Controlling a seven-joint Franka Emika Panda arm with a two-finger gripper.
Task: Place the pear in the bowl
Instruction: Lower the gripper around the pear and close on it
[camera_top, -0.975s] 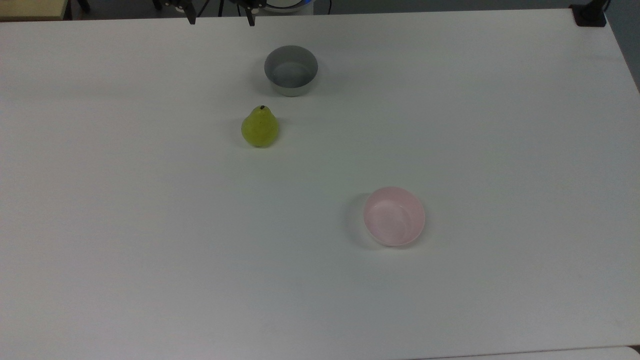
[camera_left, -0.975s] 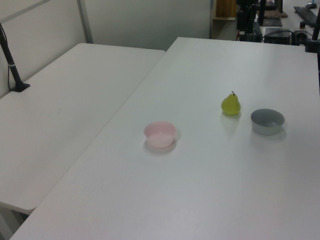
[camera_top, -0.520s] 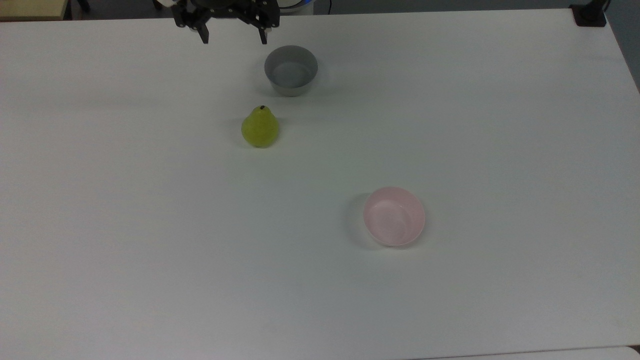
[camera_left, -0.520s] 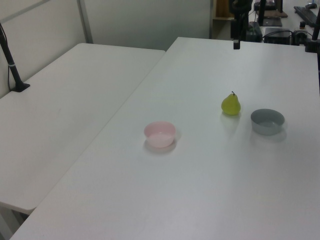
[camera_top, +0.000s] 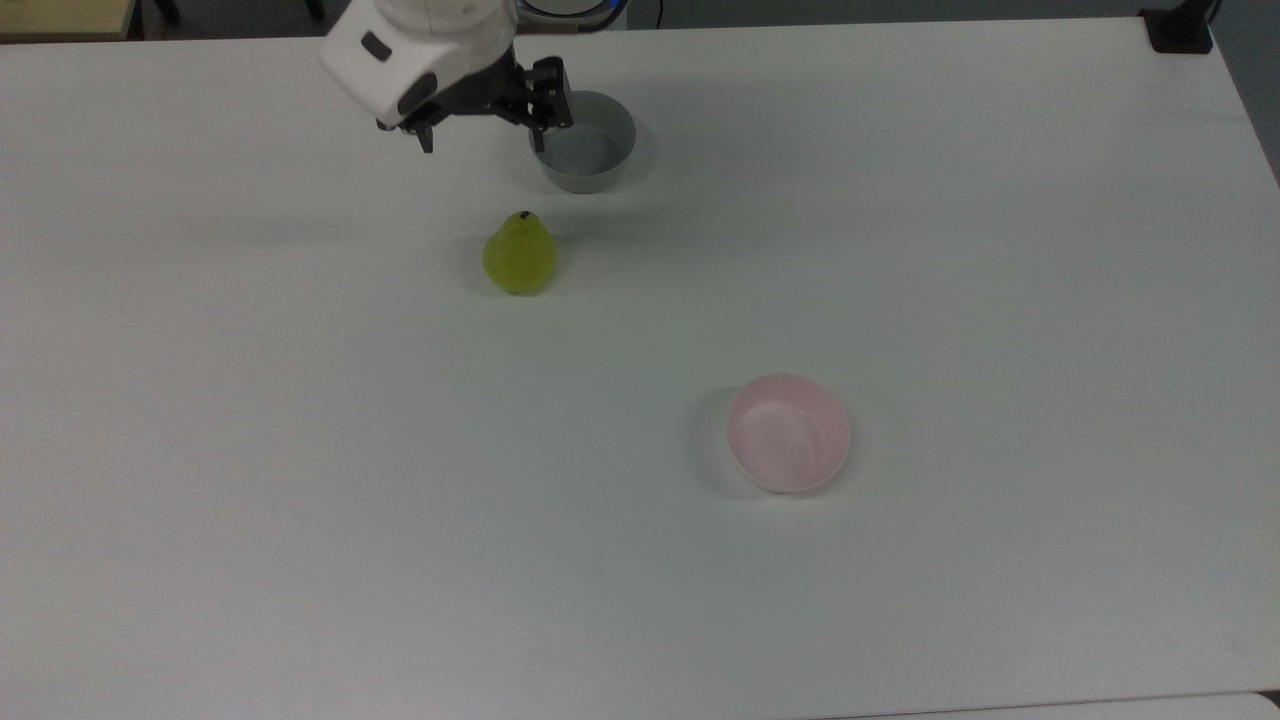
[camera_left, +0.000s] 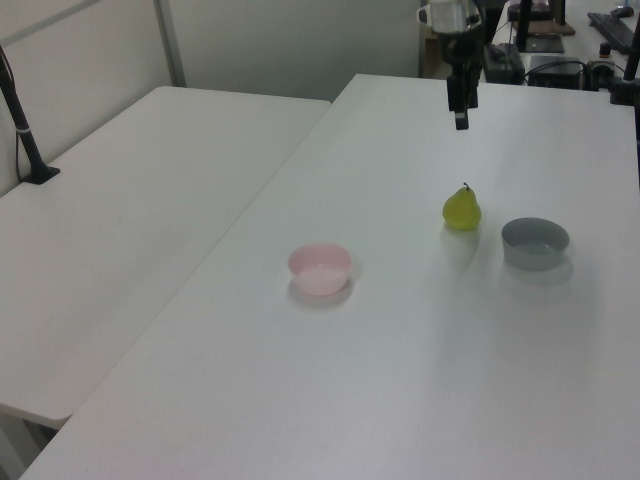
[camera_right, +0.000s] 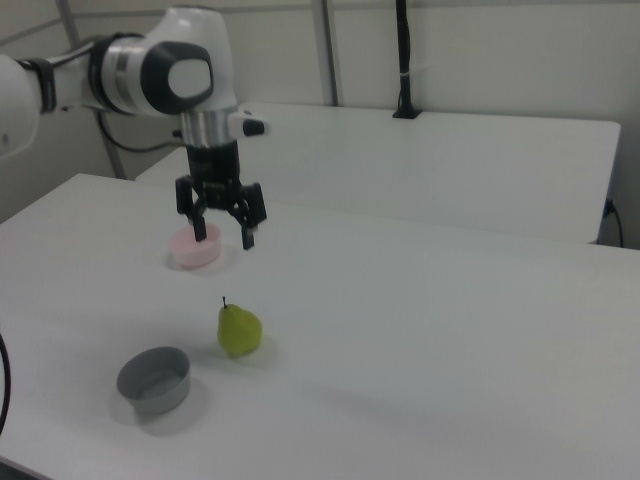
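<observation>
Pear (camera_top: 520, 256) is seen upright on the white tabletop (camera_top: 300, 450), stem up, untouched, left of centre in the top view. Just beyond it, toward the far edge and slightly to the top view's right, a grey bowl (camera_top: 585, 150) is noted, near but apart from the fruit. End effector (camera_top: 482, 135) is held in the air above the tabletop, far of the pear, fingers spread wide and holding nothing; its right fingertip overlaps the grey bowl's rim in the top view. Pink bowl (camera_top: 789, 433) is recorded well apart from the pear, nearer and to the top view's right, with nothing inside.
</observation>
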